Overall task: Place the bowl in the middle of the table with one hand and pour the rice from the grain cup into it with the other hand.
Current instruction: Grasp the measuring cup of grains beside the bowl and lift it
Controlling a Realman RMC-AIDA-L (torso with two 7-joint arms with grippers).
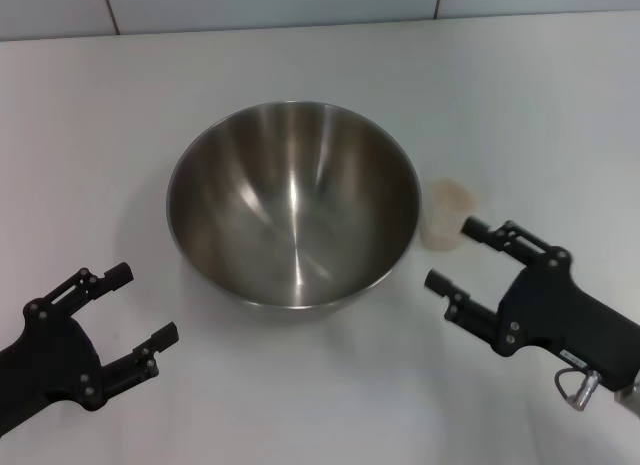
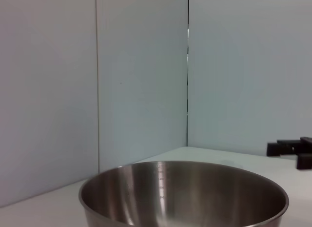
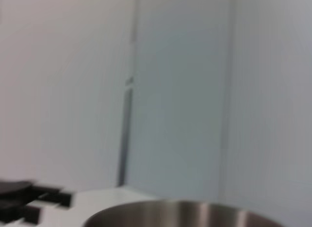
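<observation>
Bare test bench, lab-like, not a lived-in kitchen.

Plain white smooth tabletop [image 1: 300,405] backed by pale grey-white wall panels [image 2: 141,80] split by thin dark vertical seams. Just ahead of the left black two-fingered claw [image 1: 142,315], fingers spread, a large shiny stainless-steel mixing bowl [image 1: 292,215]; at the tip of the right black claw [image 1: 458,253], also spread, a small translucent plastic measuring cup [image 1: 447,213]. Kitchenware only, on a staged surface.

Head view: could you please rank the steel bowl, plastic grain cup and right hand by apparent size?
1. Round stainless-steel bowl.
2. Black two-fingered right hand, nearer the camera, so unsure.
3. Small translucent plastic grain cup.
</observation>
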